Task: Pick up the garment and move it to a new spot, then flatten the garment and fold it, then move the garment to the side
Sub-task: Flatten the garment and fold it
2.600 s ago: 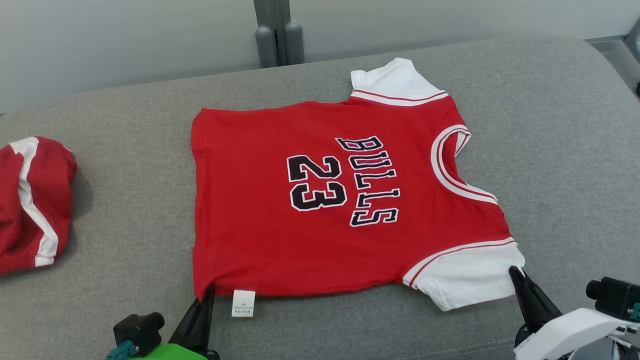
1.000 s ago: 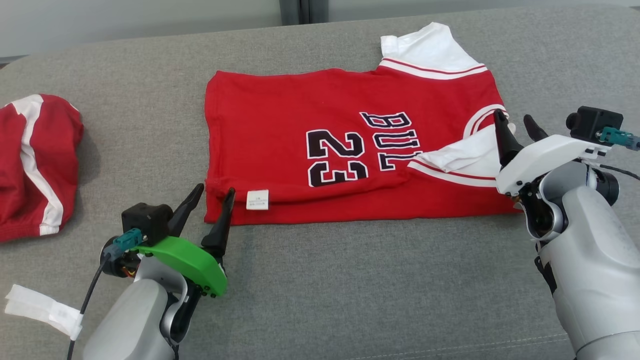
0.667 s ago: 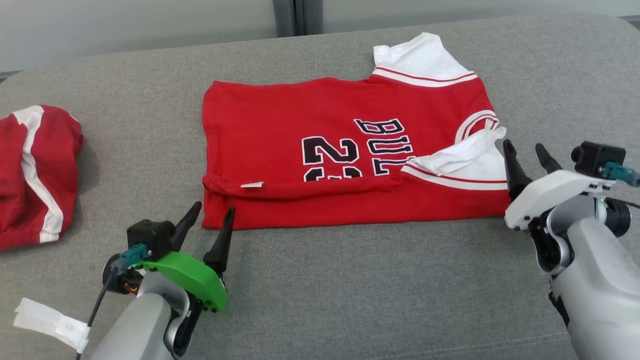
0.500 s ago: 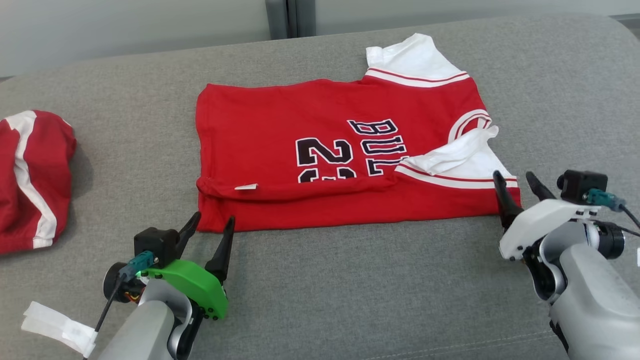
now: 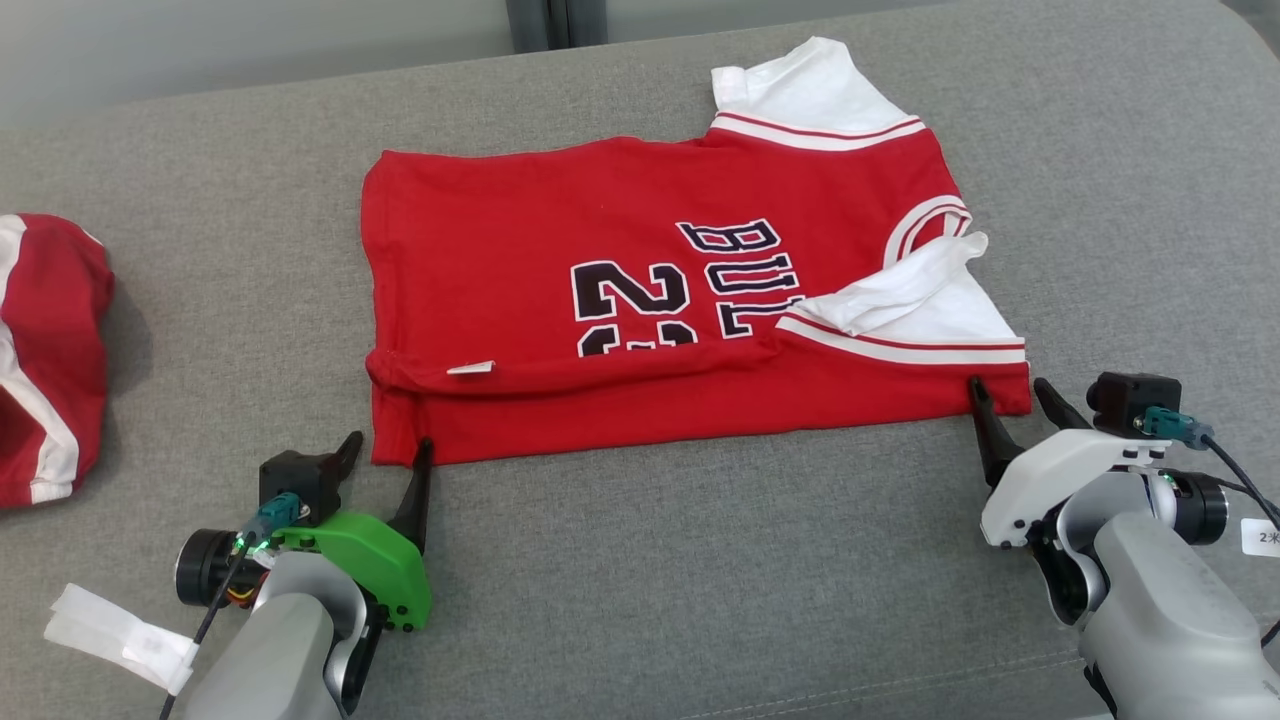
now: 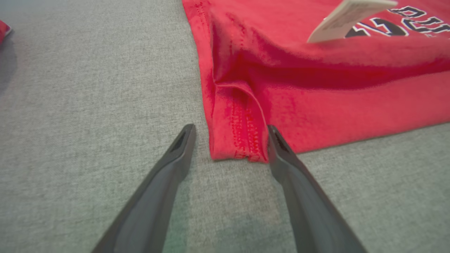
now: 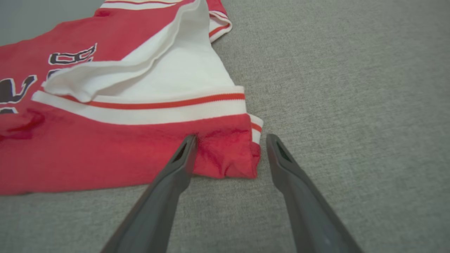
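The garment [image 5: 660, 250] is a red jersey with white sleeves and black "23" lettering, lying on the grey cushion [image 5: 700, 580]. Its near strip is folded back over the front, and the near white sleeve [image 5: 920, 300] lies turned in on top. My left gripper [image 5: 390, 447] stands open at the fold's left corner; in the left wrist view the gripper [image 6: 230, 128] has a finger on each side of the hemmed corner of the garment [image 6: 316, 88]. My right gripper [image 5: 1008, 390] is open at the fold's right corner, and this gripper [image 7: 231, 137] straddles the corner of the garment [image 7: 105, 147].
A second red-and-white garment [image 5: 40, 350] lies bunched at the cushion's left edge. A white care tag [image 5: 470, 368] sticks out of the fold. A grey post [image 5: 545, 20] stands behind the cushion. Bare grey cushion runs along the near side.
Both grippers have opened wider and come down to the table at the corners of the garment's near fold. The folded strip stays where it lay. The camera has shifted.
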